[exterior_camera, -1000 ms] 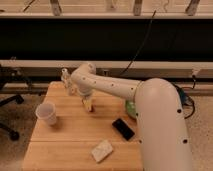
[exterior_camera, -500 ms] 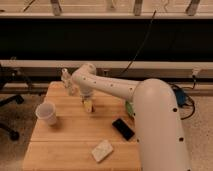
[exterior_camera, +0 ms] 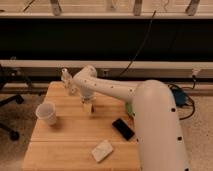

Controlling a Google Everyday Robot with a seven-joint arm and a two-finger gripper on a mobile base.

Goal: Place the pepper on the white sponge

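In the camera view, the white arm [exterior_camera: 150, 115] rises from the lower right of the frame and reaches up and left over the wooden table [exterior_camera: 65, 145], bending downward a little left of centre. The gripper [exterior_camera: 88, 106] hangs at its end, pointing down at the table top just left of centre, at or very near the wood. Whether it is released or clenched I cannot tell (its end shows only as a small tan block). The pepper cannot be made out, so I cannot tell where it is. The sponge [exterior_camera: 102, 150] lies flat at the lower middle of the frame, near the table's front edge, turned slantwise and well apart from the gripper. A black phone [exterior_camera: 123, 128] lies up and right of the sponge, just beside the arm, also slantwise. A white cup [exterior_camera: 46, 113] stands upright on the left of the table, left of the gripper and apart from it. Above the gripper, towards the table's upper left corner, stands a small clear object [exterior_camera: 66, 80] whose kind I cannot tell. A bit of green [exterior_camera: 129, 107] shows at the arm's left edge.
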